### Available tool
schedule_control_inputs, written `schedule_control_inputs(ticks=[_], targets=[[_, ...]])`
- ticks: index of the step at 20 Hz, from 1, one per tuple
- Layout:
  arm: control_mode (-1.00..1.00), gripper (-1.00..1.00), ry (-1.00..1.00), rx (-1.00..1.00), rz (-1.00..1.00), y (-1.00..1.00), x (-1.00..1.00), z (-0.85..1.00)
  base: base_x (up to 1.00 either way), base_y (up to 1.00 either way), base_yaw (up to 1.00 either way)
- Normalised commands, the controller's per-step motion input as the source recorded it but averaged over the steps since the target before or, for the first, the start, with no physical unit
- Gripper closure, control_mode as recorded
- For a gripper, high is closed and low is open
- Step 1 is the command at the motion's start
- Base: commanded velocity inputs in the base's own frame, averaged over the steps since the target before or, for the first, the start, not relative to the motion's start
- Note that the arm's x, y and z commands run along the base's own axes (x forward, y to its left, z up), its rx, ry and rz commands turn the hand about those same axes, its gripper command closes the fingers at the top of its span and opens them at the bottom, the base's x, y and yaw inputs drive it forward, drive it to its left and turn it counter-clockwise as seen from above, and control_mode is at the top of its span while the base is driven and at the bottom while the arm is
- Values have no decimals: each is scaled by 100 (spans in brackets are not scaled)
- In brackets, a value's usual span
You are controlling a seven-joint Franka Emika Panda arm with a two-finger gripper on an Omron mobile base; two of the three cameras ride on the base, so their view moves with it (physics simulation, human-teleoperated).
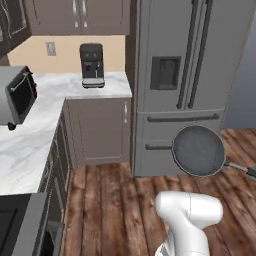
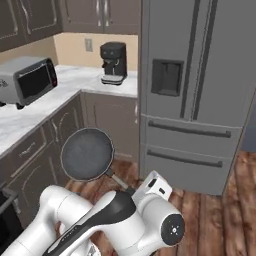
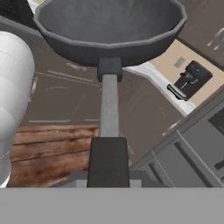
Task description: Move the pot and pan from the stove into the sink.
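Note:
The pan [image 1: 198, 150] is a flat, dark grey frying pan that hangs in the air over the wood floor, in front of the fridge. Its long thin handle [image 1: 239, 167] runs to the right edge of the left base view. In the right base view the pan [image 2: 87, 153] is tilted with its face toward the camera. There its handle [image 2: 118, 180] leads down into my gripper [image 2: 133, 191]. In the hand view the pan [image 3: 109, 26] fills the top, and my gripper [image 3: 108, 177] is shut on the handle's dark grip [image 3: 108, 159]. The pot and the sink are out of view.
A tall steel-grey fridge [image 1: 192, 75] stands well behind the pan. The white marble counter [image 1: 30, 145] runs along the left and carries a microwave [image 1: 17, 95] and a black coffee machine [image 1: 92, 65]. A steel-grey and black appliance corner [image 1: 22, 225] sits at the lower left.

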Motion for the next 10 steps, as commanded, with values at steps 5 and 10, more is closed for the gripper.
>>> schedule_control_inputs(ticks=[5, 10], targets=[[100, 100, 0, 0, 0, 0, 0, 0, 0, -26, -45], [100, 100, 0, 0, 0, 0, 0, 0, 2, -21, -47]])
